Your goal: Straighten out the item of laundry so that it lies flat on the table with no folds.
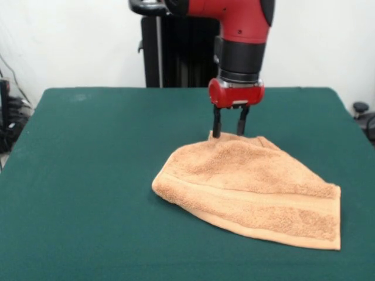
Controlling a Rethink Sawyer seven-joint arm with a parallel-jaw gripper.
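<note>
Towel (252,193) bunched on table (88,175) — far edge directly under pincer (229,133), fingers apart, nothing gripped.

Orange-tan towel (252,190), dark green table (88,175)

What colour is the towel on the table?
Orange-tan, with a flat woven band; the towel shows best in the front view.

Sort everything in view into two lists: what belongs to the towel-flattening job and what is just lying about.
Belongs to the job:
- towel, folded over, rumpled
- table, green cloth
- gripper, fingers apart, at the towel's far edge

Just lying about:
- dark cables and gear past one side edge of the table
- dark object past the opposite edge
</note>
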